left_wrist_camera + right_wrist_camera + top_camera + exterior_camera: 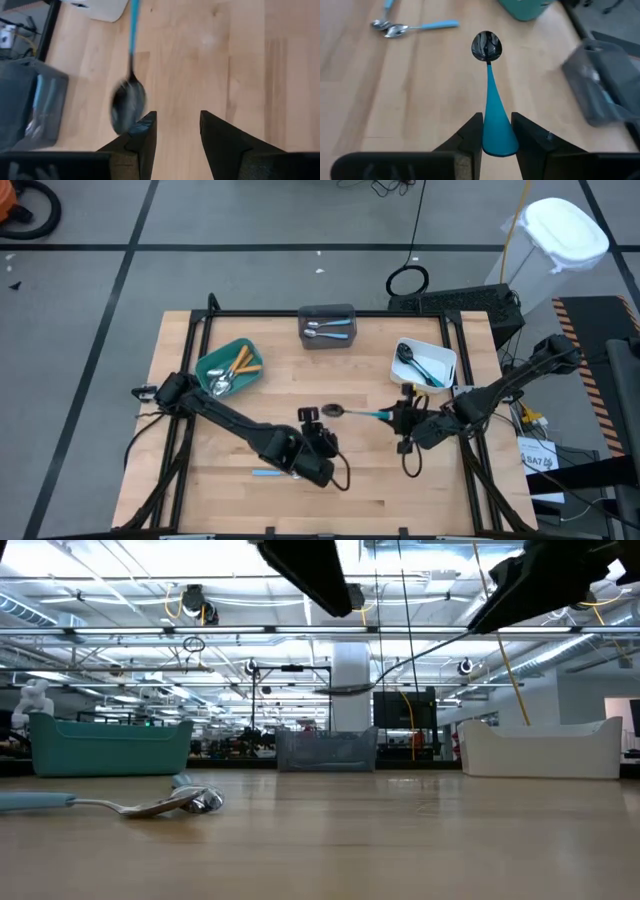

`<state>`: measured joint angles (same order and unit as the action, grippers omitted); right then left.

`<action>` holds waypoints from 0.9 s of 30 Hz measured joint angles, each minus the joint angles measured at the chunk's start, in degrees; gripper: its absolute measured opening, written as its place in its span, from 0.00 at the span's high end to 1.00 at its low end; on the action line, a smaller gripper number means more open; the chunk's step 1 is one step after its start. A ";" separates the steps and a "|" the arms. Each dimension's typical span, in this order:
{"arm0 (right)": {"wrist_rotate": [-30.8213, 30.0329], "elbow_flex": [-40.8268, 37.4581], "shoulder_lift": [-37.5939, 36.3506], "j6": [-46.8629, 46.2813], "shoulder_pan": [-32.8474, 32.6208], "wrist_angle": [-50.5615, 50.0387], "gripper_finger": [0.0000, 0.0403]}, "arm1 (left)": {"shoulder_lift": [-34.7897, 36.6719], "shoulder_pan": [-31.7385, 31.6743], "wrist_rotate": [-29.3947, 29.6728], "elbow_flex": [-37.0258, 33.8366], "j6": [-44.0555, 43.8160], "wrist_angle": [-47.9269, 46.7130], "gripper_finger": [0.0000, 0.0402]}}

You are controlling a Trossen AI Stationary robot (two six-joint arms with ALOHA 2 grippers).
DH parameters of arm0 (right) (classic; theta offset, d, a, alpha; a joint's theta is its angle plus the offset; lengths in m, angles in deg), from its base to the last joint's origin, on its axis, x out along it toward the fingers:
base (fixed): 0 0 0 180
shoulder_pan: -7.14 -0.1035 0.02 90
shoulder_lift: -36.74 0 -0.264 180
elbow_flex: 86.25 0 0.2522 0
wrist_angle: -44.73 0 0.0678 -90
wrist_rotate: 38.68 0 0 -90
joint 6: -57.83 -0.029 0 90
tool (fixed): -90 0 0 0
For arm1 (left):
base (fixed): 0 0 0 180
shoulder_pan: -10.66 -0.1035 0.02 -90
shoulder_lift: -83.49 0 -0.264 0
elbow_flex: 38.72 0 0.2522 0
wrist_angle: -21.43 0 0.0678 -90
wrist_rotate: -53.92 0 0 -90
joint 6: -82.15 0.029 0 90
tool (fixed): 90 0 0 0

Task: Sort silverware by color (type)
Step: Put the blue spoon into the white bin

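A black-headed spoon with a blue handle (352,412) hangs above the table's middle, and my right gripper (400,418) is shut on its handle end. My left gripper (177,120) stands open just beside the spoon's black bowl (127,102), with nothing between its fingers. Two silver spoons with light blue handles (400,29) lie flat on the wood near the front left. The teal bin (230,368) holds orange-handled pieces, the grey bin (327,327) blue-handled ones, and the white bin (425,363) black-headed ones. My right gripper pinches the wide free end of the spoon's blue handle (495,137) between its two fingers. The fingers come from the table's right side, slanting slightly down, and lie along the handle. The spoon sticks out past the fingertips toward the left arm, bowl (487,46) foremost, lifted clear of the table.
The three bins stand along the far half of the table: teal at left, grey in the middle, white at right. A black frame rail (330,313) runs along the far edge. Bare wood (400,490) lies at the near right.
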<state>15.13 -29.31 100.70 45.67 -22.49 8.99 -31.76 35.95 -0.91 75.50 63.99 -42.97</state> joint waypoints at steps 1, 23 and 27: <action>-0.93 0.00 -1.06 -0.27 0.01 -1.14 0.80 | 0.00 0.55 0.60 0.00 -0.56 -0.88 0.63; -14.82 0.00 -15.64 -24.45 0.02 -38.94 0.80 | 0.00 5.18 1.10 0.04 -6.96 -6.36 0.63; -16.29 0.02 -16.69 -26.33 0.04 -39.53 0.80 | 0.00 5.13 1.10 0.04 -6.96 -6.36 0.63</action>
<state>-1.15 -29.29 84.01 19.34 -22.45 -30.55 -31.76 41.07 0.19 75.55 57.03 -49.32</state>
